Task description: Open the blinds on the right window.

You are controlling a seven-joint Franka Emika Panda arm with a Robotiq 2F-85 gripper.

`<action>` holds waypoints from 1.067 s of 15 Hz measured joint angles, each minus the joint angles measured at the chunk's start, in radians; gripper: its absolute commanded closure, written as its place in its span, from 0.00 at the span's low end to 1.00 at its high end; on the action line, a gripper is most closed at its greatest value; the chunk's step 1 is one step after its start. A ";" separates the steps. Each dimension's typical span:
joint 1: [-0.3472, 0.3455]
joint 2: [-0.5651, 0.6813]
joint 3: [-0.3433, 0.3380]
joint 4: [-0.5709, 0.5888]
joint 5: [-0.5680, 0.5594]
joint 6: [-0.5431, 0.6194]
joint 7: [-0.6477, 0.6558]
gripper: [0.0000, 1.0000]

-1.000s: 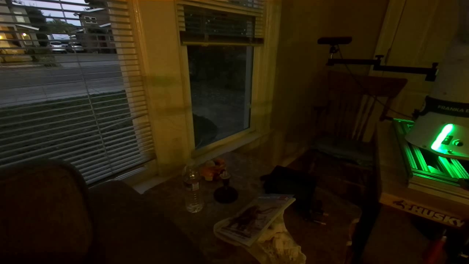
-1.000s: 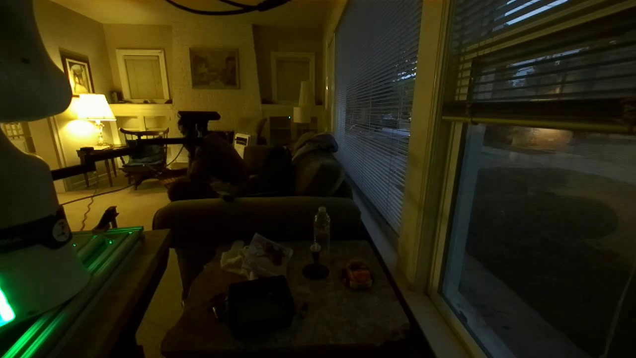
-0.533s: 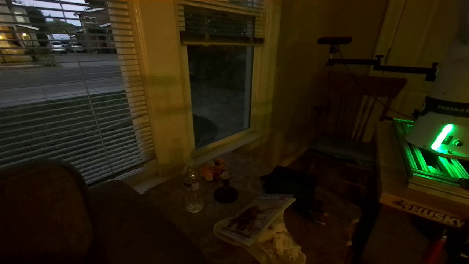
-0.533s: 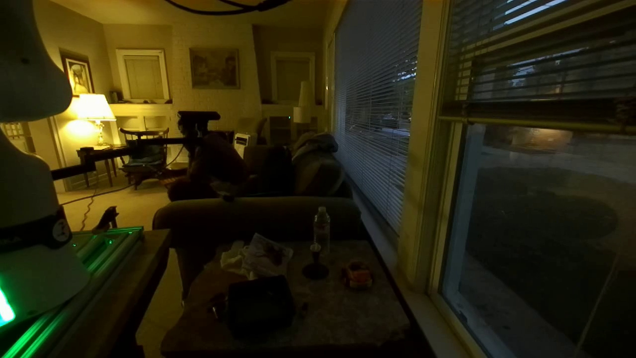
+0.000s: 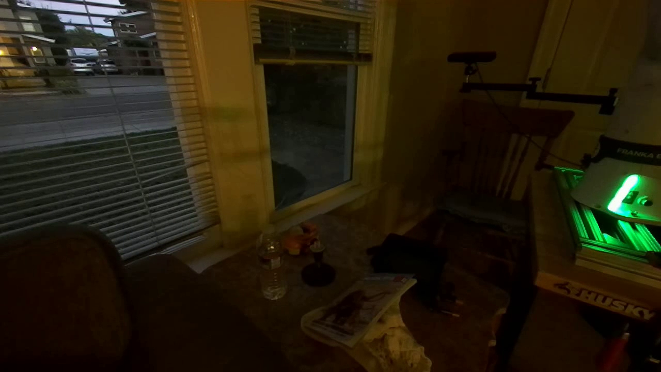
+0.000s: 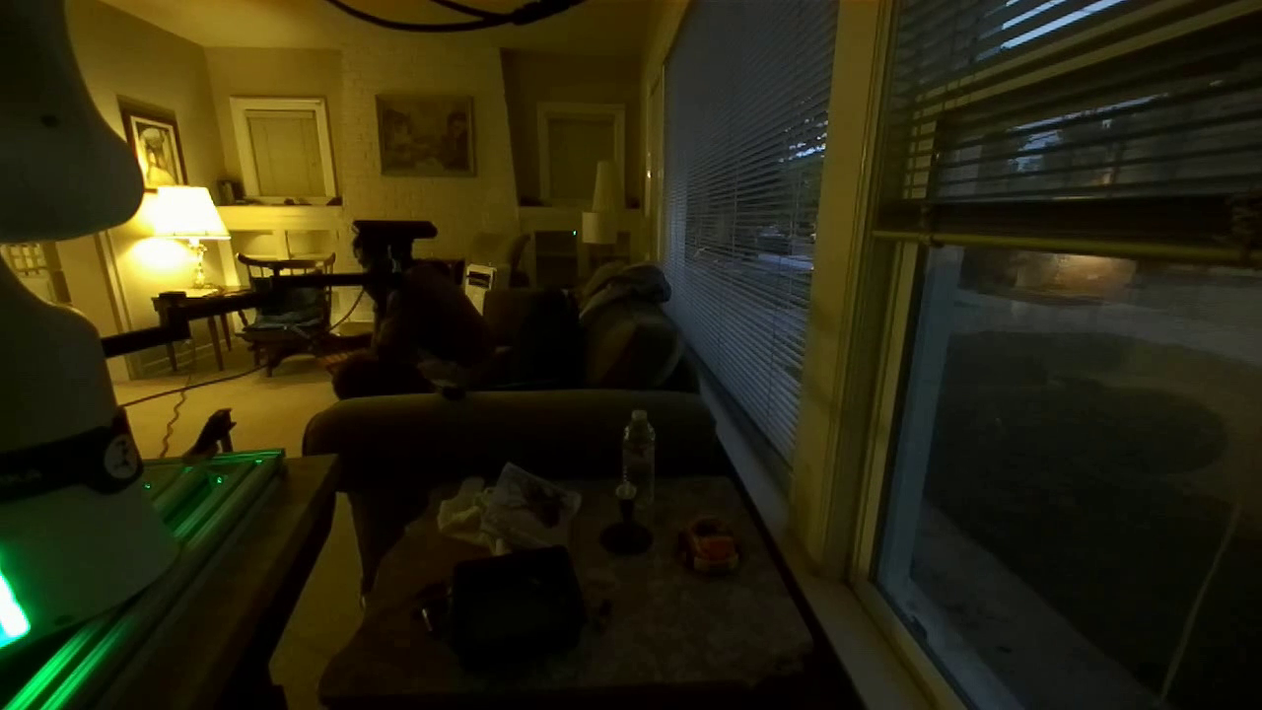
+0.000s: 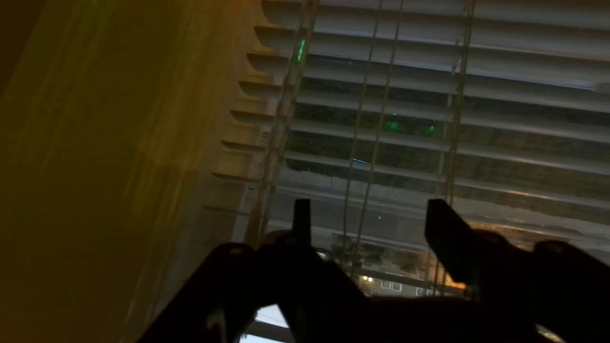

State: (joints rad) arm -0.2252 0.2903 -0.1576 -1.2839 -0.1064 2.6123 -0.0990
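Observation:
The right window [image 5: 312, 134] is tall and narrow, with a yellowish frame; it shows in both exterior views. Its blinds [image 6: 1045, 177] hang over the upper part only, ending in a dark bottom rail [image 5: 312, 55], with bare glass below. In the wrist view, which stands upside down, pale slats of the blinds [image 7: 524, 33] fill the picture's upper right. My gripper [image 7: 368, 202] is in front of them, its dark fingers [image 7: 301, 219] wide apart. Two thin cords [image 7: 385, 93] run down between the fingers, apart from both in the picture. Neither exterior view shows the gripper.
Wide slatted blinds [image 5: 103, 155] hang beside this window. Below, a small table bears a plastic bottle [image 5: 272, 274], a dark candle holder [image 5: 318, 274], an orange toy car [image 6: 710, 545], a magazine [image 5: 356, 310] and a dark box [image 6: 518, 602]. A sofa [image 6: 513, 424] adjoins it.
My gripper has opened. In an exterior view the thin cord over the lower glass has swung a little, and the bottom rail's end has shifted slightly left.

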 measured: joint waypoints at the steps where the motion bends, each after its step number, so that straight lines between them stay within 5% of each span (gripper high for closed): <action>1: -0.002 0.000 0.003 0.000 0.006 0.001 -0.006 0.00; 8: -0.027 0.014 0.029 0.000 0.056 0.026 -0.052 0.05; 10: -0.036 0.019 0.038 0.000 0.075 0.031 -0.067 0.29; 16: -0.051 0.026 0.061 0.000 0.087 0.046 -0.078 0.73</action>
State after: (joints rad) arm -0.2767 0.3159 -0.0967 -1.2839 -0.0197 2.6581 -0.1774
